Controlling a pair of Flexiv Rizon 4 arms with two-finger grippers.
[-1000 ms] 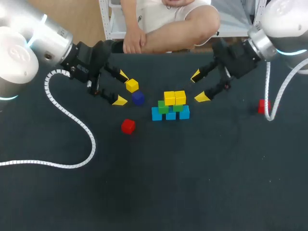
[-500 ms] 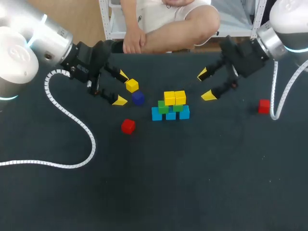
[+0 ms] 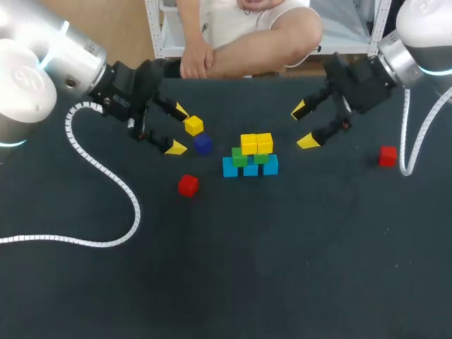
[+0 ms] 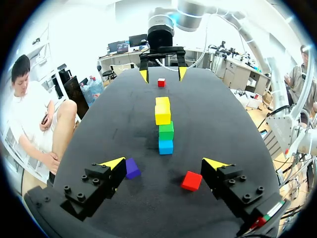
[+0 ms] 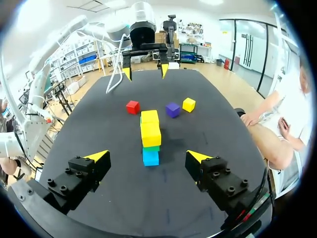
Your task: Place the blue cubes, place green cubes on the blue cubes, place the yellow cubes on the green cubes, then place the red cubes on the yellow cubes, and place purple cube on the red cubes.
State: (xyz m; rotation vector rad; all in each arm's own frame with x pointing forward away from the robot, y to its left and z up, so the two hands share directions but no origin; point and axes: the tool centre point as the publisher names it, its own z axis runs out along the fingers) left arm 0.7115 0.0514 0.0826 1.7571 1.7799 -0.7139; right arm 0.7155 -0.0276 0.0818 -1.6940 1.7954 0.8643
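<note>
Right arm has drawn back toward its own side over the last second. Its right gripper now hangs a little further from the stack, and the small red cube by the right arm's cable, half covered before, shows whole. My left arm has not budged.

Both tools are released. The right gripper's yellow-tipped fingers are spread with nothing between them. The left gripper is likewise spread and holds nothing.

On the black cloth table the stack sits between the two grippers. Three blue cubes stand in a row, two green cubes sit on them, and two yellow cubes sit on the green.

A loose yellow cube lies just ahead of the left gripper's fingertips, and the purple cube sits close beside it, toward the stack. The second red cube rests alone, nearer me than the purple one. From the left wrist it shows low between the spread fingers, untouched.
</note>
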